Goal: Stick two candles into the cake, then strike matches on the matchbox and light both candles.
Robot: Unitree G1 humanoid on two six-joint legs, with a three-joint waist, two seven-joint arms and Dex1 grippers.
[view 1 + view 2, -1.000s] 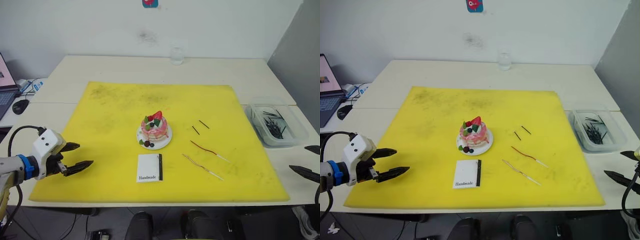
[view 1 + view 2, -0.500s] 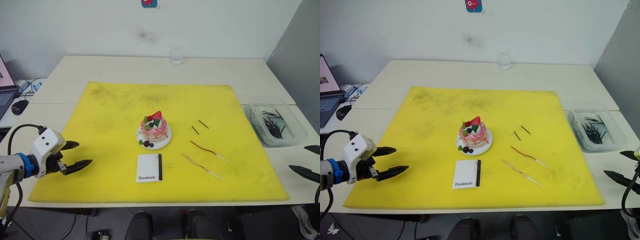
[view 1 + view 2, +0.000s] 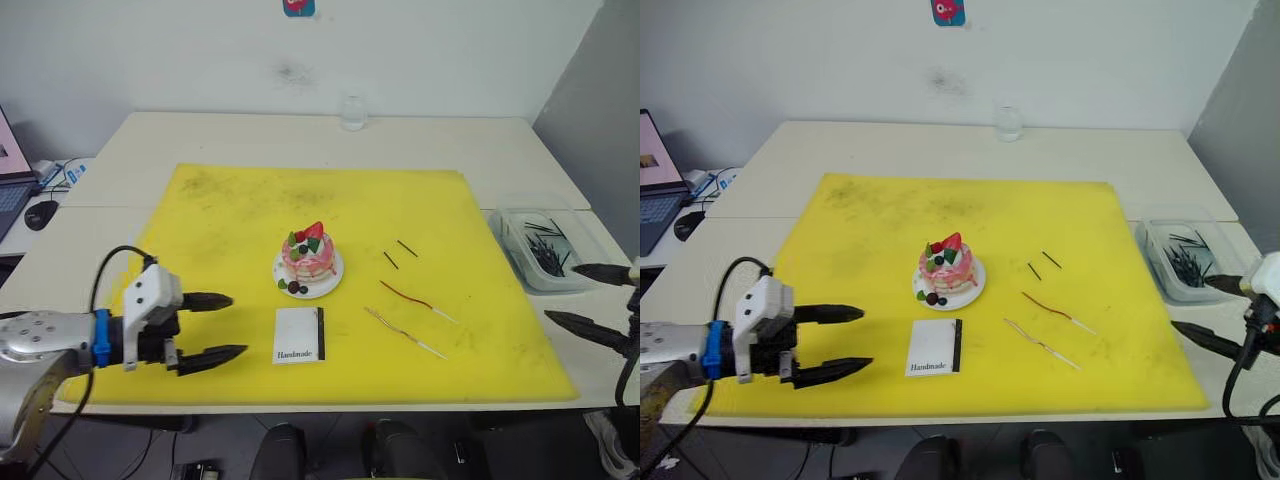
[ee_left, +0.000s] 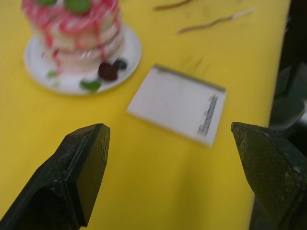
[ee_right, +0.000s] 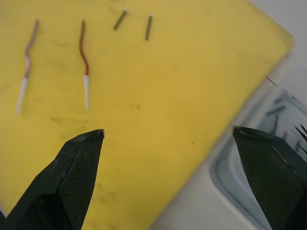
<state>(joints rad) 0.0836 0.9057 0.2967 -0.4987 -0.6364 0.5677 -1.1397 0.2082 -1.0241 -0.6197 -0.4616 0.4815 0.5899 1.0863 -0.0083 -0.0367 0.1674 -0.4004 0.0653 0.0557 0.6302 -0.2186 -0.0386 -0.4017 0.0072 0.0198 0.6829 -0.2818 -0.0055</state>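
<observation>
The pink cake [image 3: 307,255] with its strawberry stands on a small white plate [image 3: 335,272] in the middle of the yellow mat [image 3: 220,220]. Just in front of it lies the white matchbox [image 3: 300,335], black strip to the right. To the cake's right, the red candle [image 3: 405,296] and the pale gold candle [image 3: 400,333] lie flat on the mat. Beyond them are two short dark matches [image 3: 391,260]. My left gripper [image 3: 238,325] is open, low over the mat, a little left of the matchbox. My right gripper [image 3: 562,294] is open at the mat's right edge, holding nothing.
A clear plastic bin [image 3: 545,245] of several dark sticks sits off the mat at the right, close behind my right gripper. A glass [image 3: 352,112] stands at the table's far edge. A mouse [image 3: 35,213] lies at the far left.
My left gripper has moved right, from over the mat's left part further in toward the matchbox. My right gripper has moved inward toward the mat's right edge. Both stay open.
</observation>
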